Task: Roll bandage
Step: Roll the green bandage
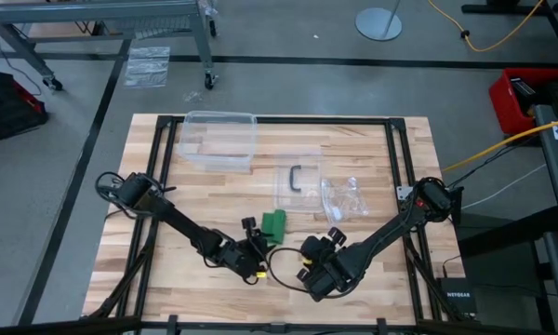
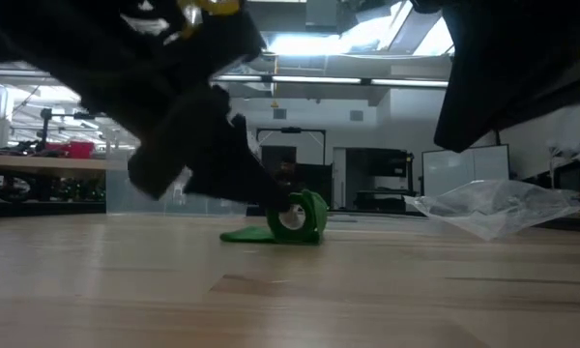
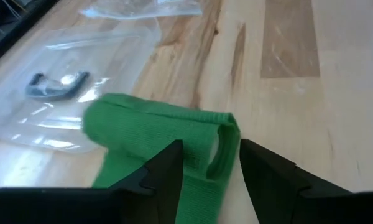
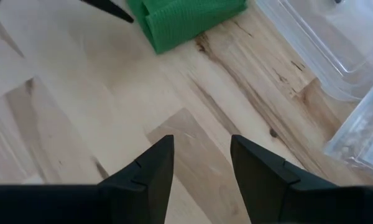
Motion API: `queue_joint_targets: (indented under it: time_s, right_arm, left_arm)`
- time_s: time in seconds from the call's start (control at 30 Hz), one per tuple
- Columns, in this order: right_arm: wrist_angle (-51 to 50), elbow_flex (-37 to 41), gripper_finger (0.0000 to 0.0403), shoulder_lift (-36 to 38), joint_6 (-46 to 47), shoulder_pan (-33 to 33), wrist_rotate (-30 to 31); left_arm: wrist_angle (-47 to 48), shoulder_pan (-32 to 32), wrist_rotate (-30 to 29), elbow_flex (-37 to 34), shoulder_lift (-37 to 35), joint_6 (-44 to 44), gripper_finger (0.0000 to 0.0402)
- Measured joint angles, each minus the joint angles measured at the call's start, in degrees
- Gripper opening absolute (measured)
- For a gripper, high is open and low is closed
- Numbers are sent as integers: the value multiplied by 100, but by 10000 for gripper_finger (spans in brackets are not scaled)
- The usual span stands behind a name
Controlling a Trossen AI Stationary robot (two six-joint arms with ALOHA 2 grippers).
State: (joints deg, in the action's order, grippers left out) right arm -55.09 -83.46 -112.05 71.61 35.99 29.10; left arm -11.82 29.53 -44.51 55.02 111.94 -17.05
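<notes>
The bright green bandage (image 1: 275, 226) lies on the wooden table near its middle front. It is partly rolled: a loose roll (image 2: 298, 217) stands on its side, and a short flat tail (image 2: 244, 234) lies on the wood. My left gripper (image 3: 209, 152) is open and slants down over the bandage (image 3: 149, 130), with the rolled end in the gap between its fingers. My right gripper (image 4: 202, 146) hovers open above bare wood just right of the bandage (image 4: 186, 22), with nothing between its fingers. My left gripper stands open around the bandage's rolled end (image 3: 225, 140), its fingers slanting down from the table's near left. The cloth fills most of the gap between them. I cannot tell whether a finger touches it. The bandage rests on the table.
A clear plastic box (image 1: 219, 140) stands at the far left of the table. A flat clear lid with a dark handle (image 1: 298, 179) and a crumpled clear bag (image 1: 344, 197) lie just beyond the bandage. Black frame rails (image 1: 395, 158) run along the table's edges.
</notes>
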Motion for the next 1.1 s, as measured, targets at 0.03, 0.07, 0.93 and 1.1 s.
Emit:
queue_joint_targets:
  time_s: [0.03, 0.07, 0.93, 1.1]
  right_arm:
    - [0, 0, 165, 0, -8, 0, -1]
    - [-1, 0, 165, 0, -14, 0, -11]
    - [-7, 0, 165, 0, -48, 0, -165]
    - [-7, -2, 165, 0, -46, -2, -165]
  left_arm:
    - [-98, -7, 0, 0, 66, 33, 151]
    - [-174, -15, 0, 4, 119, 49, 151]
    - [-169, -248, -306, 208, 118, 553, 151]
    - [-168, -248, -306, 208, 118, -69, 151]
